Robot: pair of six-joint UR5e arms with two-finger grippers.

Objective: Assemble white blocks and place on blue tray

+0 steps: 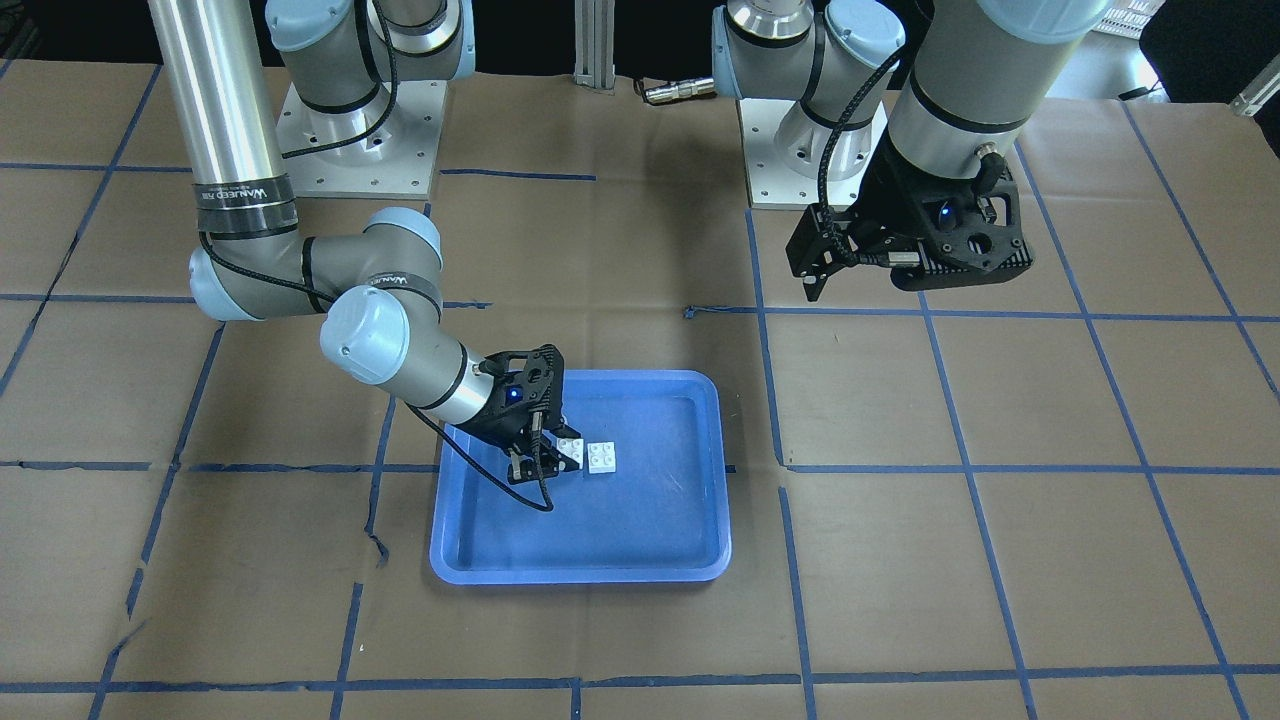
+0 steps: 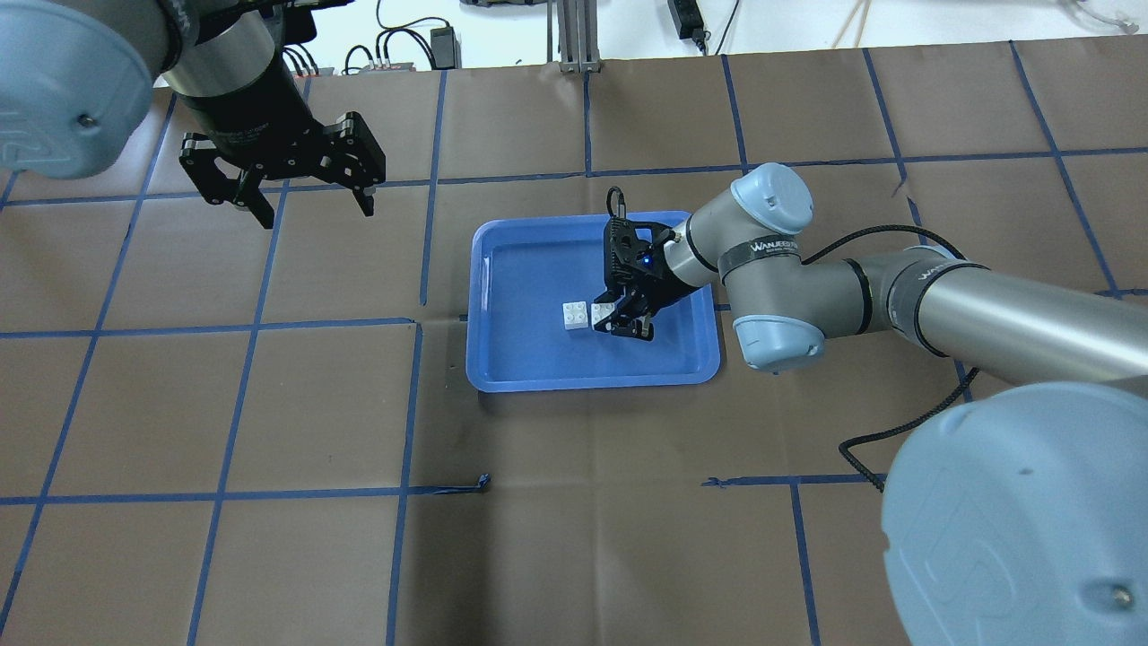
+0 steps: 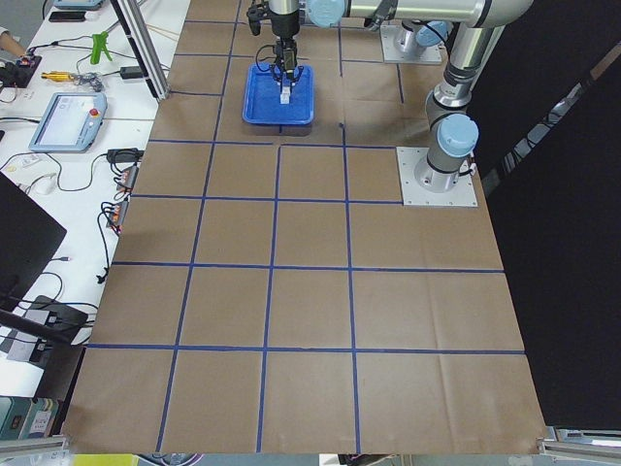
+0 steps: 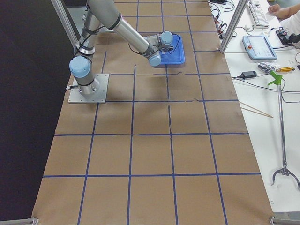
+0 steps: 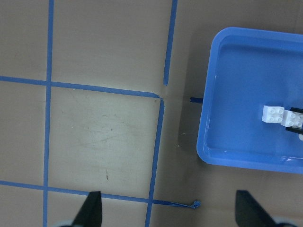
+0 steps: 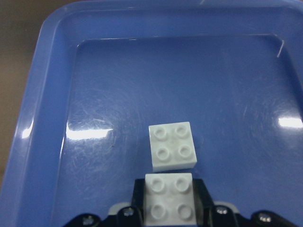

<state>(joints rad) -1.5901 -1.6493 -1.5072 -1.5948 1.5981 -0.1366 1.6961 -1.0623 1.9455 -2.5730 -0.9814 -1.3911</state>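
The blue tray (image 1: 580, 575) lies mid-table; it also shows in the overhead view (image 2: 592, 381). Two white blocks are inside it, side by side. One white block (image 2: 575, 315) rests free on the tray floor (image 6: 172, 145). My right gripper (image 2: 623, 323) is low in the tray, shut on the other white block (image 6: 169, 198), which sits right beside the free one, not stacked on it. My left gripper (image 2: 316, 211) hangs open and empty above the bare table, well away from the tray; its camera sees the tray (image 5: 246, 156) and both blocks.
Brown paper with blue tape grid lines covers the table. The arm bases (image 1: 360, 140) stand at the robot's side. A cable loops off the right wrist (image 1: 530, 495) over the tray. Side benches hold tools and a pendant (image 3: 68, 121).
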